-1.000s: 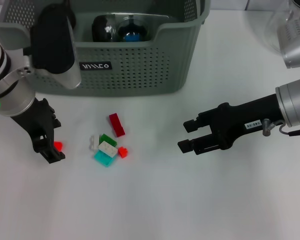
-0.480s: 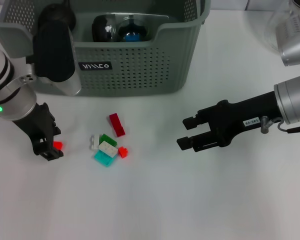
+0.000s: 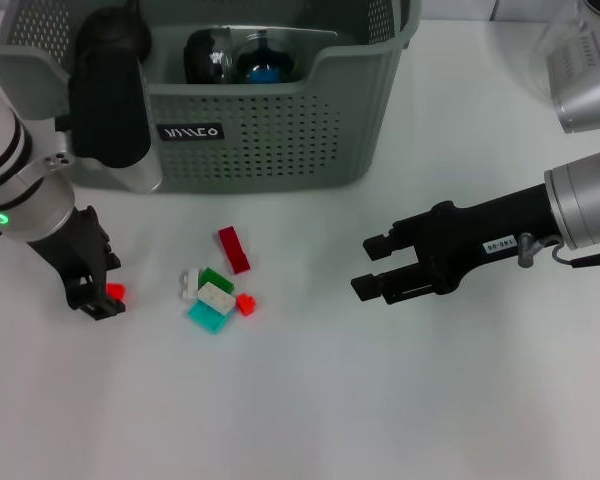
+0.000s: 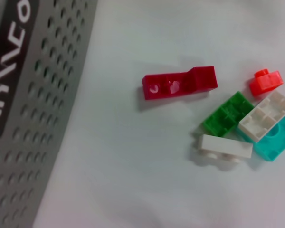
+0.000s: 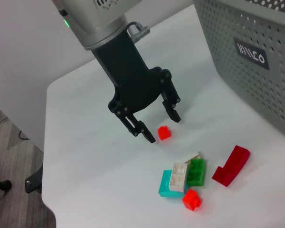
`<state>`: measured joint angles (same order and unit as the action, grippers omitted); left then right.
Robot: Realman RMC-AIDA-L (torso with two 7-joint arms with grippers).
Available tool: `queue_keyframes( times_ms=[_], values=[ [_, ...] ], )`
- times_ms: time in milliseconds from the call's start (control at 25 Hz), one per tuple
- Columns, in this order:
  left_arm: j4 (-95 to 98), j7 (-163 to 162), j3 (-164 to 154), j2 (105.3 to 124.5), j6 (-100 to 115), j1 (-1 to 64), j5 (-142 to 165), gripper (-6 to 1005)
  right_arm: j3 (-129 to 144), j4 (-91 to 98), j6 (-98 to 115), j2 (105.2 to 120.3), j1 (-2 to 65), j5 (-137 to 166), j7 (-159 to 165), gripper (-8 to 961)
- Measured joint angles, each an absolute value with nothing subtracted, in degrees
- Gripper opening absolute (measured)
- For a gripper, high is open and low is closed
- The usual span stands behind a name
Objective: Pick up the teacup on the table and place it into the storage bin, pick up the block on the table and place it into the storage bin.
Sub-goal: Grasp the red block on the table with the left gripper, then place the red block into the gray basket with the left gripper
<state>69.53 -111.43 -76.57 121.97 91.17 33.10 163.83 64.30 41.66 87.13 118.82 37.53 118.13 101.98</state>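
The grey-green storage bin (image 3: pixel 280 130) stands at the back of the white table. Inside it lie a dark glossy thing (image 3: pixel 208 58) and what looks like the teacup (image 3: pixel 265 60), glassy with blue in it. A small red block (image 3: pixel 115 291) (image 5: pixel 164 132) lies on the table between the fingertips of my left gripper (image 3: pixel 105 288) (image 5: pixel 162 127), which is open and lowered around it. To its right is a loose cluster: a dark red block (image 3: pixel 233 249) (image 4: pixel 179 82), a green block (image 4: pixel 226 114), white blocks (image 4: pixel 225 146), a teal block (image 3: pixel 208 317) and another small red one (image 3: pixel 246 303). My right gripper (image 3: pixel 366 267) hovers open to the cluster's right.
A clear plastic container (image 3: pixel 580 50) sits at the back right. The bin's perforated front wall (image 4: pixel 33 95) with its dark logo label (image 3: pixel 191 131) is just behind the blocks. In the right wrist view the table's edge (image 5: pixel 45 156) runs close behind the left gripper.
My left gripper has shifted slightly back and settled around the small red block. My right gripper has crept a little to the left.
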Motion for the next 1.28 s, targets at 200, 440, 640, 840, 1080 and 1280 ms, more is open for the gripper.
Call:
queue_keyframes(
  times_ms=[200, 440, 640, 840, 1080, 1280],
  values=[
    [68.3, -111.4, -76.6, 121.95, 90.4, 33.2, 163.8, 541, 64.3, 41.2, 86.7, 118.83, 37.5, 118.1, 102.0, 679],
    [68.0, -111.4, -76.2, 121.98, 90.3, 33.2, 163.8, 519, 64.3, 40.9, 86.6, 118.76, 37.6, 118.1, 101.9, 678],
    [67.7, -111.4, -76.4, 122.01, 90.3, 32.9, 163.8, 443, 64.2, 40.9, 86.6, 118.71, 37.6, 118.1, 101.9, 678],
    [68.2, -111.4, -76.2, 122.08, 90.4, 32.6, 163.8, 367, 64.1, 41.0, 86.6, 118.65, 37.6, 118.1, 102.0, 679],
    [70.8, -112.1, -75.3, 122.34, 91.3, 32.1, 163.8, 207, 64.2, 41.0, 86.6, 118.63, 37.6, 118.1, 102.0, 678],
    [82.2, -112.5, -64.9, 124.34, 102.5, 30.9, 158.9, 189, 64.0, 41.0, 86.6, 118.37, 37.6, 118.1, 102.0, 678]
  ],
)
